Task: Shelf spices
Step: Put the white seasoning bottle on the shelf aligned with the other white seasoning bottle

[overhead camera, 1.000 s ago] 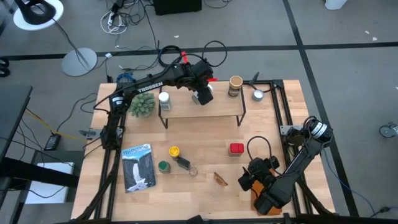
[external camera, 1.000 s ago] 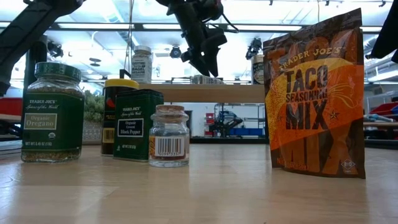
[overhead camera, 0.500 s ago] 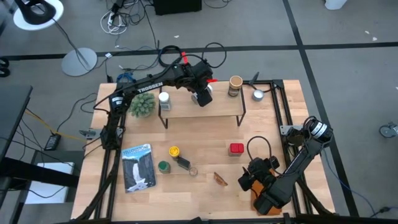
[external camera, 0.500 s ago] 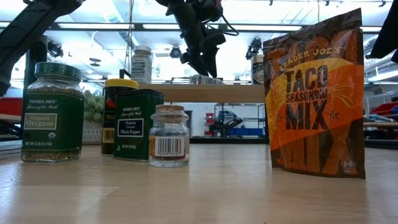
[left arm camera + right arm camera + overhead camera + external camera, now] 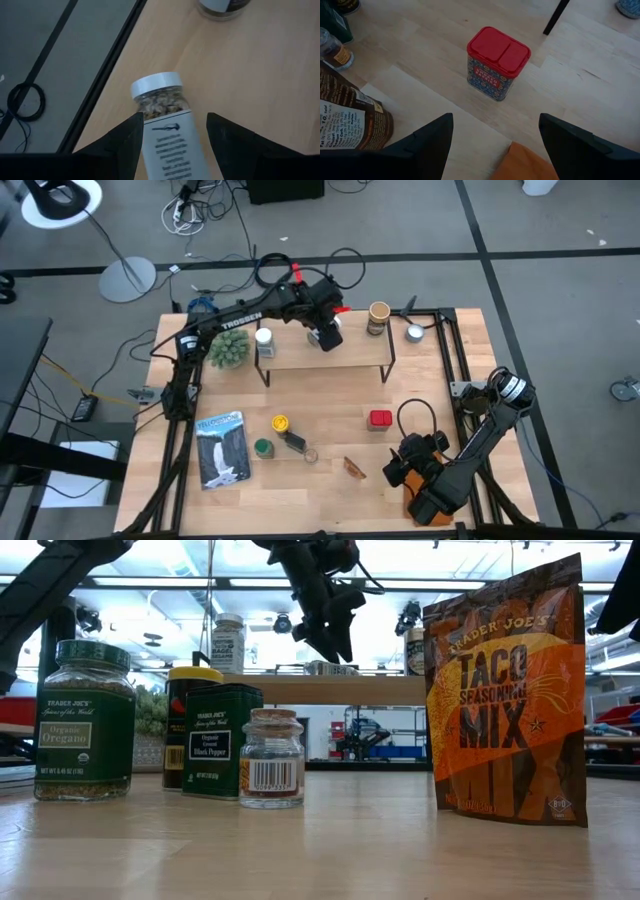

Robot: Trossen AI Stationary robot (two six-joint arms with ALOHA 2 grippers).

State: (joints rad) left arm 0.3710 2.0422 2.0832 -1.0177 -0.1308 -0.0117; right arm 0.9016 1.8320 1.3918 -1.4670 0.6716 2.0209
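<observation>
Two jars already stand on the shelf (image 5: pixel 330 352): a white-lidded one (image 5: pixel 264 340) near its left end and a tan one (image 5: pixel 378 317) at its right end. My left pincer (image 5: pixel 325 338) hangs over the shelf's middle, fingers (image 5: pixel 125 142) spread on either side of a white-capped jar (image 5: pixel 162 117) lying on its side on the plank. My right pincer (image 5: pixel 400 463) waits open near the bench's front right corner, facing the red tin (image 5: pixel 497 62). Four more spices sit toward the front: oregano (image 5: pixel 83 720), pepper tin (image 5: pixel 221 740), yellow-lidded jar (image 5: pixel 280 423), small glass jar (image 5: pixel 271 757).
</observation>
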